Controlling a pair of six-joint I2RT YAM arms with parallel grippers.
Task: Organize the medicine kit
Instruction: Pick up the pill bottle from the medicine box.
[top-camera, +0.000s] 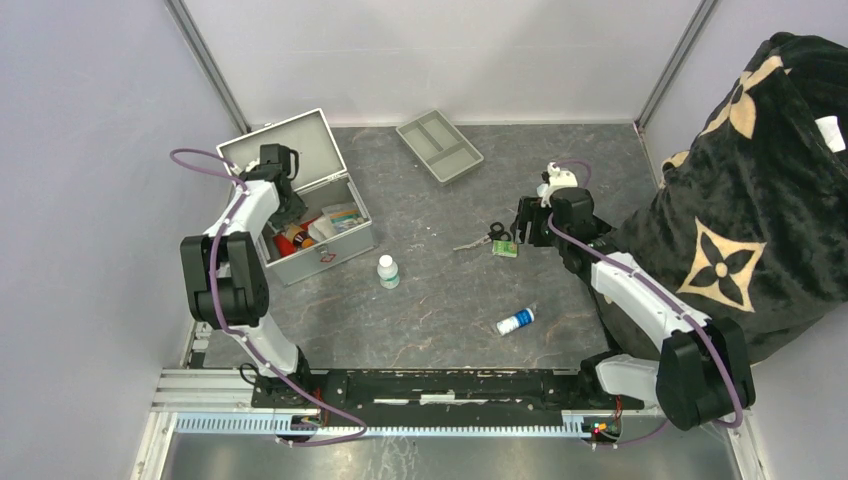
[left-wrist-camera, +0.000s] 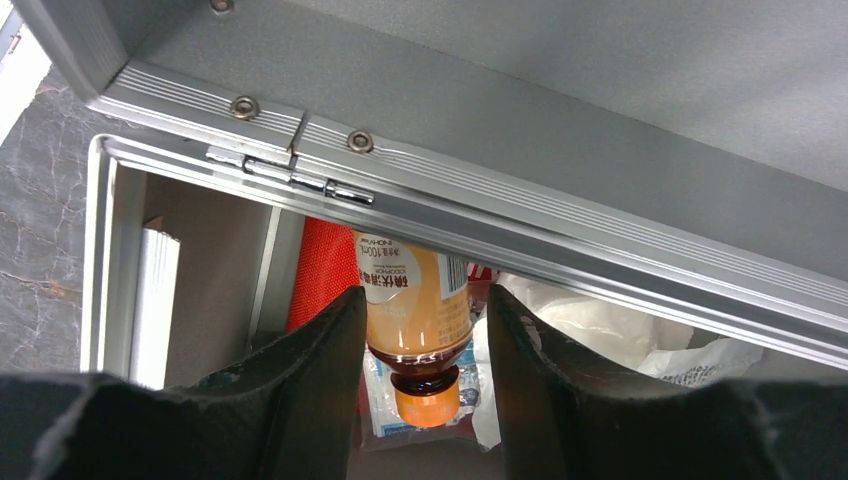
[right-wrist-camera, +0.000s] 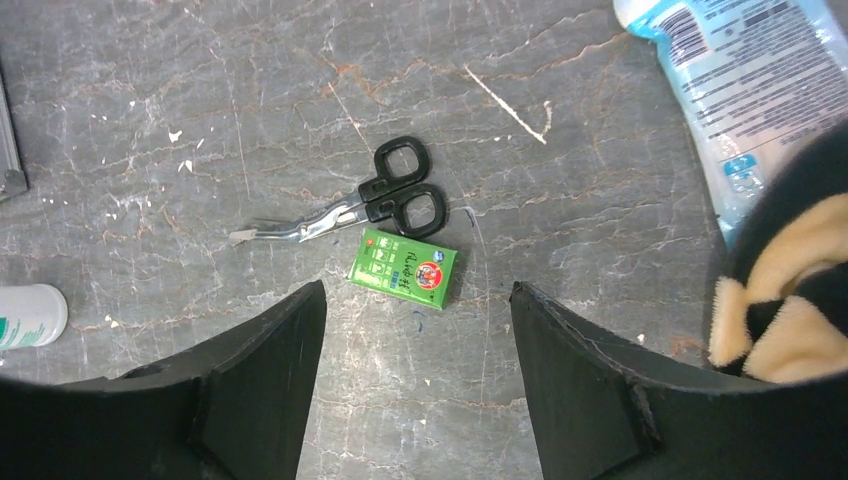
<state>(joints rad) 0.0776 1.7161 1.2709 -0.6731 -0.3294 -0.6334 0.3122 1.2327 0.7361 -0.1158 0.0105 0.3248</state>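
The medicine kit (top-camera: 330, 255) stands open at the left, lid (top-camera: 300, 140) tilted back, several packets inside. My left gripper (top-camera: 290, 215) reaches down into it. In the left wrist view an orange-brown bottle (left-wrist-camera: 415, 300) with an orange cap lies between the fingers of this gripper (left-wrist-camera: 422, 292). The left finger is against it and a thin gap shows at the right finger, so the jaws look open. My right gripper (right-wrist-camera: 418, 290) hangs open over the table, just short of a small green box (right-wrist-camera: 403, 268) and black-handled scissors (right-wrist-camera: 380, 200).
A white bottle (top-camera: 388, 271) stands in front of the kit. A blue-and-white tube (top-camera: 516, 321) lies near the front centre. A shallow grey divided tray (top-camera: 438, 146) sits at the back. A black patterned blanket (top-camera: 770, 200) fills the right side.
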